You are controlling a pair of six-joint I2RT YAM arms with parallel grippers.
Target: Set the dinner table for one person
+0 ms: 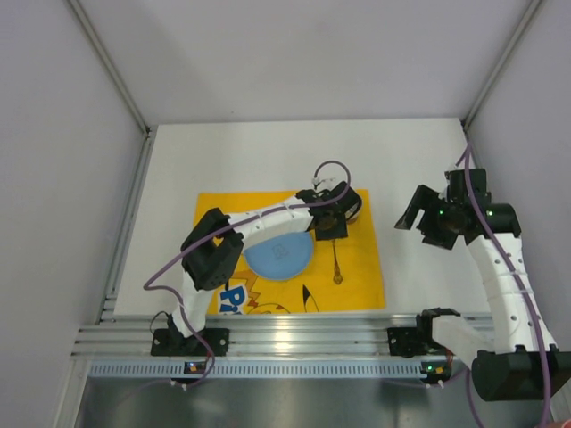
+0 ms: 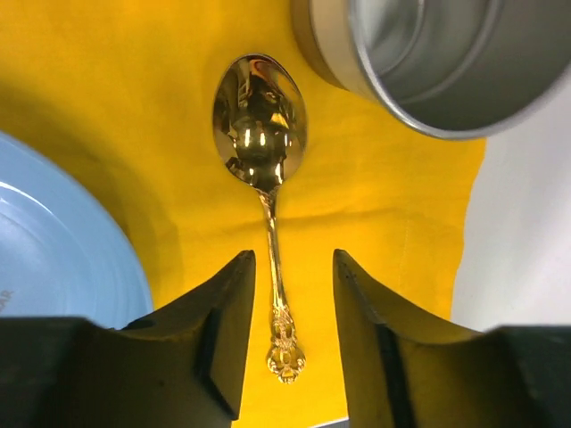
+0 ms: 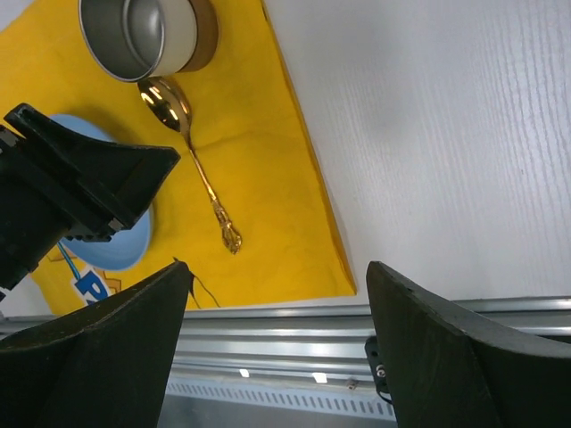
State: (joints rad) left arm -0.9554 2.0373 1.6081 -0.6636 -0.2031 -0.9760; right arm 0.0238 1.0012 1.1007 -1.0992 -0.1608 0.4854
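A yellow cartoon mat (image 1: 357, 267) lies on the white dinner table (image 1: 268, 152). On the mat are a blue plate (image 1: 278, 252), a gold spoon (image 1: 336, 263) and a metal cup (image 1: 352, 203), which is partly hidden by my left gripper (image 1: 332, 221). In the left wrist view the left gripper (image 2: 293, 260) is open. Its fingers stand on either side of the spoon's handle (image 2: 277, 294) without closing on it. The spoon's bowl (image 2: 260, 116) points at the cup (image 2: 428, 53). My right gripper (image 1: 426, 218) is open and empty over bare table, to the right of the mat.
An aluminium rail (image 1: 285, 334) runs along the near edge of the table. Grey walls close in the left, back and right sides. In the right wrist view the mat's right edge (image 3: 312, 178) and bare white table (image 3: 446, 134) show.
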